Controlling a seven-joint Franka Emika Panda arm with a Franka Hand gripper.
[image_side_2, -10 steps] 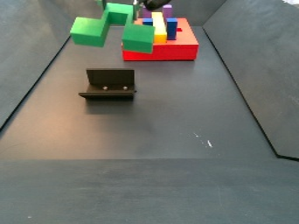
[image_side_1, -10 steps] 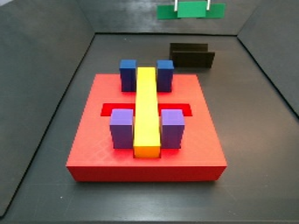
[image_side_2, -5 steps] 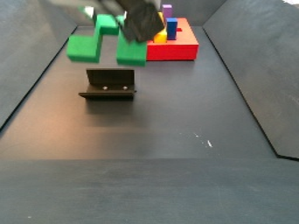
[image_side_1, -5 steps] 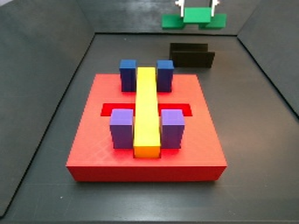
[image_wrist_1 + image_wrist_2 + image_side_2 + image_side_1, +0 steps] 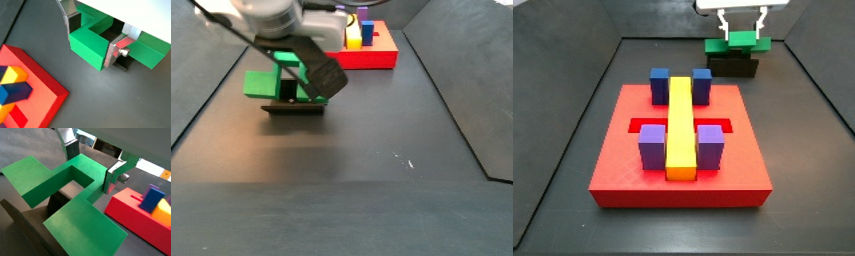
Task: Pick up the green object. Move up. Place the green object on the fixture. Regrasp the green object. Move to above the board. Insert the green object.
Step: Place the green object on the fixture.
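My gripper (image 5: pixel 744 32) is shut on the centre cube of the green object (image 5: pixel 736 44), a green bridge-shaped block, and holds it on or just above the dark fixture (image 5: pixel 731 66) behind the board. In a side view the green object (image 5: pixel 265 82) sits at the fixture (image 5: pixel 295 106), partly hidden by the gripper (image 5: pixel 302 75). In both wrist views the silver fingers (image 5: pixel 115 52) (image 5: pixel 113 175) clamp the green block (image 5: pixel 91 44) (image 5: pixel 63 180). The red board (image 5: pixel 680 150) carries a yellow bar (image 5: pixel 680 122) with blue and purple blocks.
Grey walls (image 5: pixel 567 110) enclose the dark floor. The board's corner shows in both wrist views (image 5: pixel 27 95) (image 5: pixel 137 215). A small pale speck (image 5: pixel 401 156) lies on the floor.
The gripper has come down with the green object, from high above the floor to the fixture.
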